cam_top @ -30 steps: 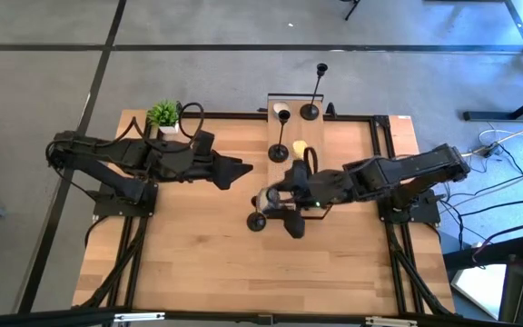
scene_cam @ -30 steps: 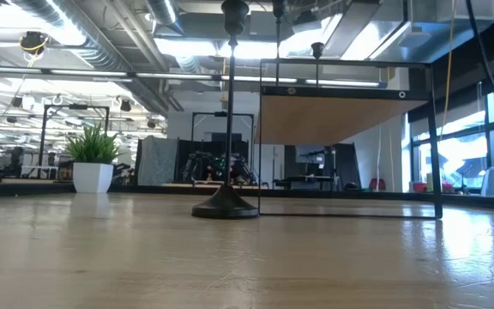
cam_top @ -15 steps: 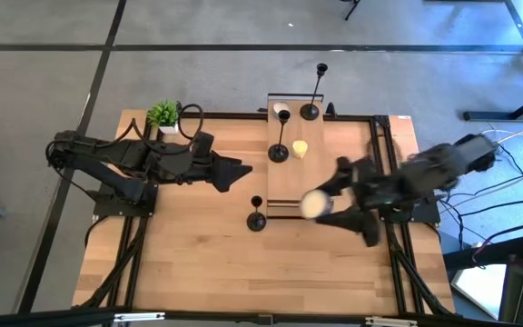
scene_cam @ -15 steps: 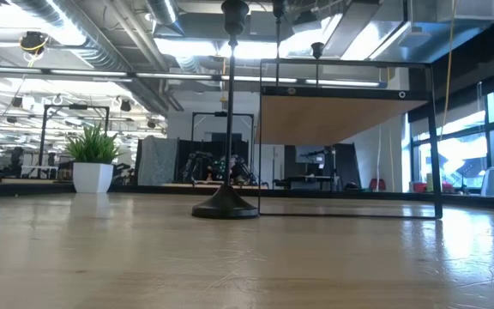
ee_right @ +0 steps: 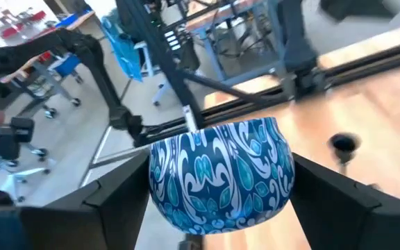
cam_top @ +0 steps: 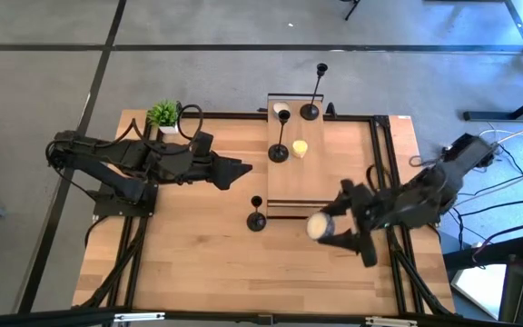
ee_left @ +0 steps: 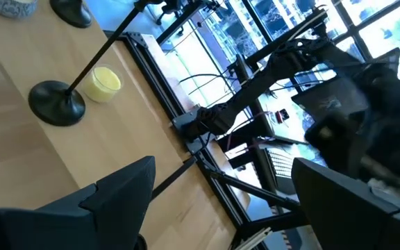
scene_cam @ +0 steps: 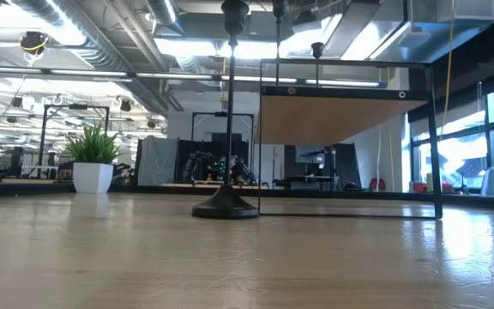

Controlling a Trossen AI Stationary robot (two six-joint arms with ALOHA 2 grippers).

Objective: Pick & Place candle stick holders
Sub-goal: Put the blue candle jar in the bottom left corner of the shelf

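A: What is the pale table [cam_top: 198, 254] made of?
B: Light wood planks, smooth, with a soft sheen and a black metal frame [cam_top: 243, 115].
A: And the thin black candle holders [cam_top: 279, 145]?
B: Matt dark metal. At four o'clock, a round blue-patterned bowl [ee_right: 221, 173] looks glossy, like glazed ceramic.

So the right gripper [cam_top: 334, 227] has swung way off from where it was a second ago. Back then it sat low over the middle of the table, right by the short candle stick holder [cam_top: 256, 218], with the round blue-and-white patterned holder [ee_right: 221, 173] already in its grip. Now the arm has pulled back toward its own side of the table and turned, carrying that round piece along between its fingers, so the short holder stands clear on the wood, with the gripper well apart from it.
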